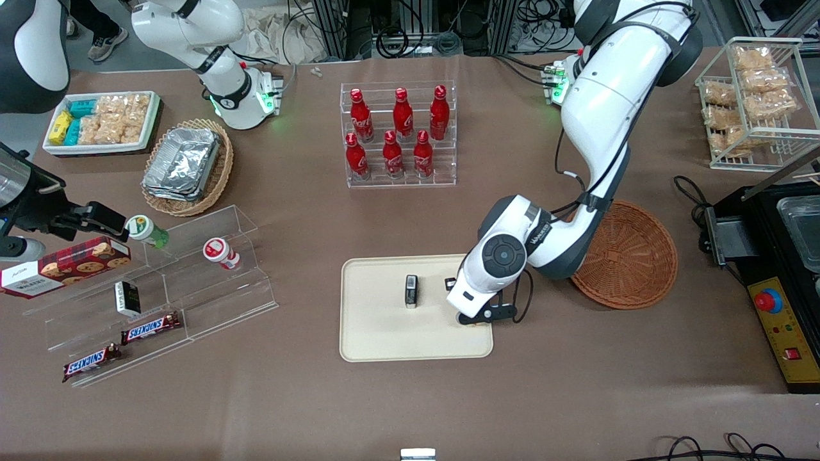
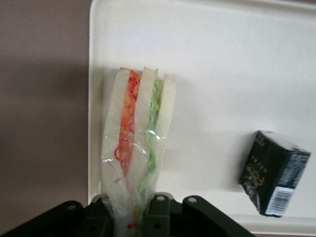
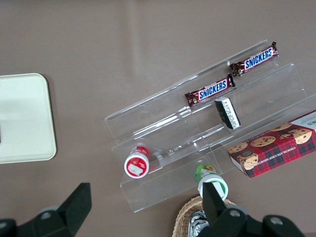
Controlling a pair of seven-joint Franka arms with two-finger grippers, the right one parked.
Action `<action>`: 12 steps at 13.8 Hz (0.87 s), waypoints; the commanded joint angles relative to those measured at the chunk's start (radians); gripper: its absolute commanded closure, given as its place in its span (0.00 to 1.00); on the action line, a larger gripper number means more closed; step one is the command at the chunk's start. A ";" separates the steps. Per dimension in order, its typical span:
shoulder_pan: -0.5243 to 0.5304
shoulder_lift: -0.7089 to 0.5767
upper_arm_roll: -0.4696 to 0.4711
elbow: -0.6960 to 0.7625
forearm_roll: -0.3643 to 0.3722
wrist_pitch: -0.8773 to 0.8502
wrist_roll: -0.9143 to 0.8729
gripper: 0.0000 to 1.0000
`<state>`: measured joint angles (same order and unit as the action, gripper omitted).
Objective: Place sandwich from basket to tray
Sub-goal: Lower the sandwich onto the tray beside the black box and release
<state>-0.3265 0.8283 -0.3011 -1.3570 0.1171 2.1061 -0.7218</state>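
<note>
My left gripper [image 1: 475, 318] is low over the cream-beige tray [image 1: 384, 339], at the tray's edge nearest the working arm's end. In the left wrist view the gripper [image 2: 131, 217] is shut on the clear-wrapped sandwich [image 2: 138, 133], pinching its wrapped narrow end. The sandwich shows pale bread with orange-red and green layers and stretches over the tray [image 2: 222, 74] just inside its rim. I cannot tell whether it touches the tray. In the front view the sandwich is almost wholly hidden under the gripper. The round reddish-brown basket [image 1: 631, 256] lies beside the tray and holds nothing.
A small black box [image 1: 411, 291] stands on the tray; it also shows in the left wrist view [image 2: 274, 173]. A rack of red bottles [image 1: 398, 134] stands farther from the camera. An acrylic shelf of snacks [image 1: 160, 288] and a foil-container basket [image 1: 188, 166] lie toward the parked arm's end.
</note>
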 commanded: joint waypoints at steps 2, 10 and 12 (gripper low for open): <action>-0.008 0.032 0.008 0.048 0.018 0.000 0.024 1.00; -0.008 0.049 0.014 0.078 0.064 0.018 0.010 0.00; -0.008 0.034 0.014 0.076 0.081 0.015 0.009 0.00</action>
<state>-0.3257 0.8562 -0.2892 -1.3138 0.1697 2.1256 -0.7063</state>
